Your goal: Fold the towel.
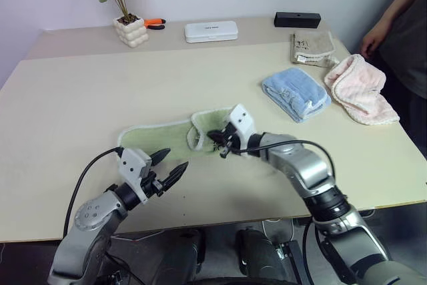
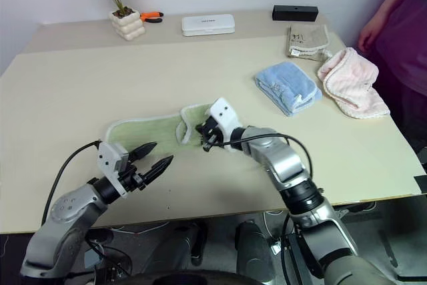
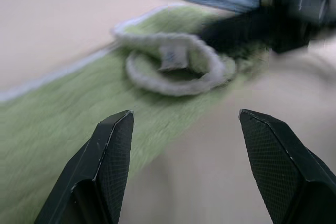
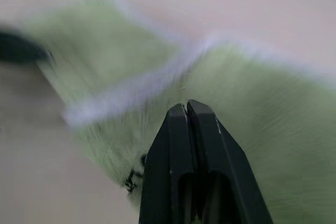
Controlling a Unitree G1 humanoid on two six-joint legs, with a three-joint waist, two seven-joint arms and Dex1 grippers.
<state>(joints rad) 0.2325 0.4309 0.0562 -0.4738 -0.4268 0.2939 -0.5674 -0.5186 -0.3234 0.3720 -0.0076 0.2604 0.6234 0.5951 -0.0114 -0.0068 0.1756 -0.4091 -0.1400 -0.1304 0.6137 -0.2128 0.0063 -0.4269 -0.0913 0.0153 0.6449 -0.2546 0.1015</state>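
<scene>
Beige table, right tool pressed together over towel, left tool spread.

towel | light green, white edging | flat on table, right end folded over

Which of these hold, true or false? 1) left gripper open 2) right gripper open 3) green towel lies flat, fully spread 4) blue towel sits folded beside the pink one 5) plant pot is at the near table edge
1) Left gripper open: true.
2) Right gripper open: false, its fingers are shut, over the green towel.
3) Green towel fully spread: false, one end is turned back over itself.
4) Blue towel folded beside the pink towel: true.
5) Plant pot at the near edge: false, it stands at the far side of the table.
</scene>
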